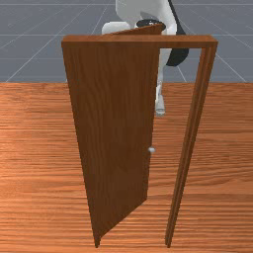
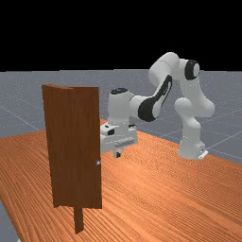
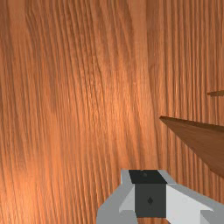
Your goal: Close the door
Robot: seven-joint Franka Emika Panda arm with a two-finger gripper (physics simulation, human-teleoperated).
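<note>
Okay, apparently lining up to push the door [image 1: 113, 138] shut, early on. Find it ajar over the table [image 1: 34, 163], hinged at the front view's left, with its free edge [image 1: 152, 118] slanted back toward the arm [image 2: 191, 134], well apart from the latch post [image 1: 188, 153]. Note the claw [image 2: 117, 154] near that edge, on the arm's side; can't tell whether clenched or released, but no grip on the knob [image 1: 151, 149]. For a good push, get around the free edge without clipping it, lower toward knob height, then press from the side away from the latch post. Keep contact near the edge for leverage, follow the hinge's arc, go slow to avoid slipping off, finish flush.
</note>
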